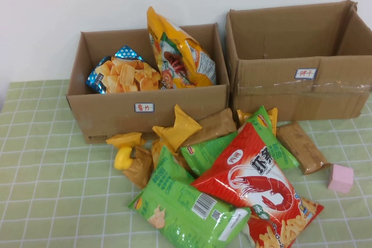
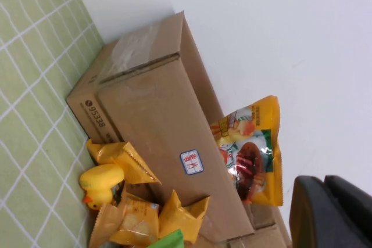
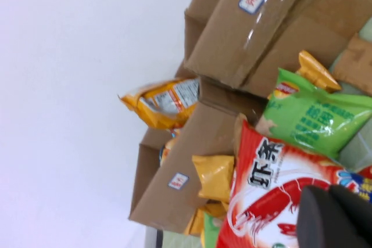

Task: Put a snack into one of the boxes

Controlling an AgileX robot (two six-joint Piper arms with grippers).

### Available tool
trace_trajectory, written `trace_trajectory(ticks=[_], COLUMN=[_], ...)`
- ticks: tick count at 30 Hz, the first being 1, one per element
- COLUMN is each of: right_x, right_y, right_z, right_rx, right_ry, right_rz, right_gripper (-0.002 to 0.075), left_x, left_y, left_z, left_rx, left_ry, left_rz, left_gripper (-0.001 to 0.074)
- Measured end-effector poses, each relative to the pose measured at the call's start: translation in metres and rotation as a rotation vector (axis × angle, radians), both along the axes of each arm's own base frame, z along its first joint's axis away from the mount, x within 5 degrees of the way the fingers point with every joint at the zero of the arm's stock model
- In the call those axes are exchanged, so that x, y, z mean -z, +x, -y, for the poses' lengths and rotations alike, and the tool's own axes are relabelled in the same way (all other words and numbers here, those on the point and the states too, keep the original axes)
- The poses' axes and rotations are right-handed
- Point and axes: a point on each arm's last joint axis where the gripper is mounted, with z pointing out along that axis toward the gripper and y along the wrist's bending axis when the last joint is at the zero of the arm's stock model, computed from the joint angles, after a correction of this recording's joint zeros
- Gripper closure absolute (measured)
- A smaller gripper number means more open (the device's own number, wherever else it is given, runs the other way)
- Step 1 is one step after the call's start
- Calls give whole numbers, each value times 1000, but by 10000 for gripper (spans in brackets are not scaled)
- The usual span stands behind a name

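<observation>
Two open cardboard boxes stand at the back. The left box (image 1: pixel 145 100) holds a tall yellow snack bag (image 1: pixel 180 50) and an orange chip bag (image 1: pixel 125 74). The right box (image 1: pixel 296 79) shows nothing inside. In front lies a pile of snacks: a red shrimp-cracker bag (image 1: pixel 256 184), green bags (image 1: pixel 186 201), yellow packets (image 1: pixel 177 126) and a brown packet (image 1: pixel 302 146). Neither gripper shows in the high view. My left gripper (image 2: pixel 323 183) is shut and empty, off to the left box's side. My right gripper (image 3: pixel 329 191) is shut and empty, short of the red bag (image 3: pixel 273 184).
A yellow rubber duck (image 1: pixel 123 158) lies at the pile's left edge. A pink block (image 1: pixel 340 178) sits on the green checked cloth (image 1: pixel 46 190) at the right. A white wall stands behind the boxes.
</observation>
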Motion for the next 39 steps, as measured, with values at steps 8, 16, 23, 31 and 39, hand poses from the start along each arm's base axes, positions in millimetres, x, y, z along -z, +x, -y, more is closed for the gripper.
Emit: trace_trajectory(ticks=[8, 16, 23, 31, 39], right_x=[-1, 1, -1, -1, -1], right_y=[0, -2, -1, 0, 0], right_z=[-1, -5, -2, -2, -1], right_rx=[-9, -63, -47, -42, -38], right_ry=[48, 5, -138, -169, -175], right_rz=[-2, -14, 58, 73, 77], right_gripper=[728, 728, 728, 728, 728], left_x=[-3, -53, -139, -172, -152], left_y=[0, -10, 13, 87, 153], left_z=[-3, -2, 18, 26, 35], left_rx=[-31, -49, 191, 596, 739], left_ry=[-65, 251, 952, 1364, 1600], left_rz=[25, 192, 187, 18, -248], left_gripper=[736, 736, 736, 736, 736])
